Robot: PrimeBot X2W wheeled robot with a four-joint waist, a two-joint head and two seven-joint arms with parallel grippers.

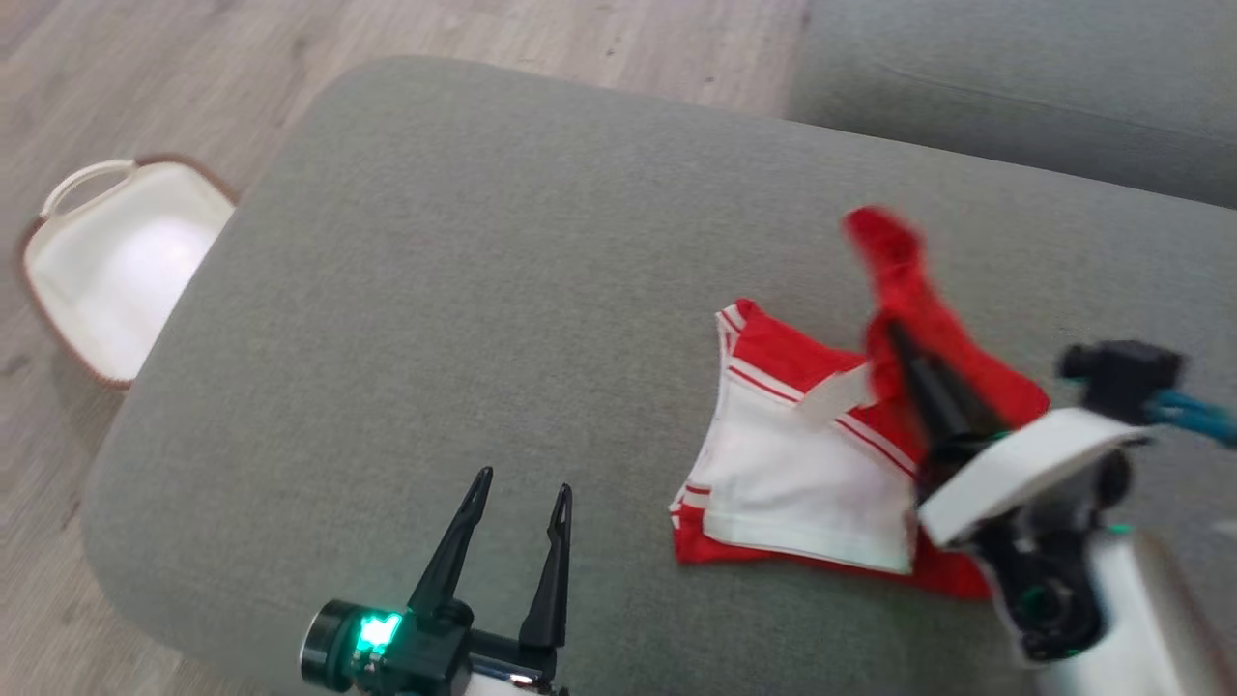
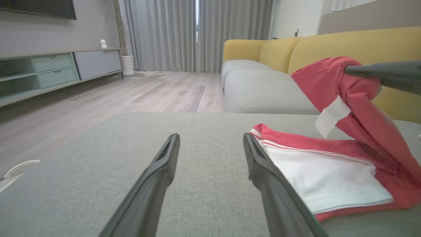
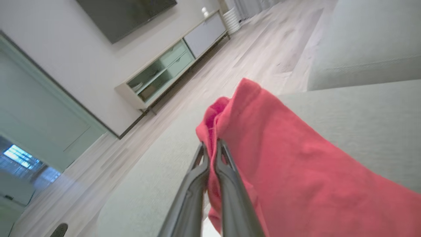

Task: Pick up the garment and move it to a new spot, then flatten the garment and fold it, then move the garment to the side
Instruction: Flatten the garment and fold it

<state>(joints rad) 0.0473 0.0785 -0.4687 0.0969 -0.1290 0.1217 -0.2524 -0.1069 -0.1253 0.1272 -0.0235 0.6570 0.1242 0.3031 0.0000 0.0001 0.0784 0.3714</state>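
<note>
I had the right gripper (image 3: pixel 210 146) pinched tight on a red fold of the garment (image 1: pixel 802 454), holding that edge up off the grey cushion (image 1: pixel 464 290) while the rest lay flat on it. My left gripper (image 1: pixel 522 483) hovered nearby, jaws spread wide, holding nothing.

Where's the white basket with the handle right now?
In the head view, the white brown-rimmed basket sits on the wooden floor beside the left edge of the grey fabric ottoman.

Place: I see a home living room.
Landmark: yellow-backed sofa (image 2: pixel 329 46).
Beyond sofa: long grey curtains (image 2: pixel 164 33).
Opposite sofa: low cabinet (image 2: pixel 56 65), wall screen (image 3: pixel 125 16), wood floor (image 2: pixel 148 92) between.
</note>
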